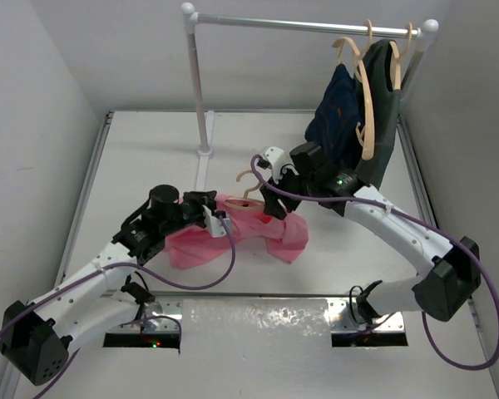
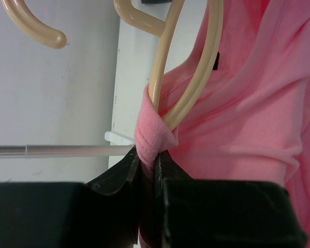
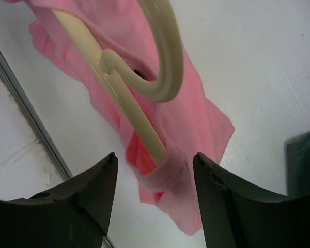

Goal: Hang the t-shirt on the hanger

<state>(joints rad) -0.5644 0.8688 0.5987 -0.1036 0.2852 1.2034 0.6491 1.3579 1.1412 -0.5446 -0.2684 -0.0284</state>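
Observation:
The pink t-shirt (image 1: 258,233) lies bunched on the table in the middle of the top view. The cream plastic hanger (image 1: 248,199) lies on its far edge, one arm pushed into the cloth. My left gripper (image 1: 219,221) is shut on the shirt's ribbed collar (image 2: 151,129), and the hanger's thin arms (image 2: 196,88) pass through that collar just beyond the fingertips. My right gripper (image 1: 269,176) hovers at the hanger's right end. It is open (image 3: 155,160) and empty, its jaws standing either side of the hanger arm (image 3: 139,124) where it enters the pink cloth (image 3: 170,175).
A white clothes rack (image 1: 201,91) with a top rod (image 1: 308,25) stands at the back. Two like hangers hang at its right end with a navy garment (image 1: 337,116) and a dark grey-green garment (image 1: 387,125), close behind my right arm. Metal rails edge the table.

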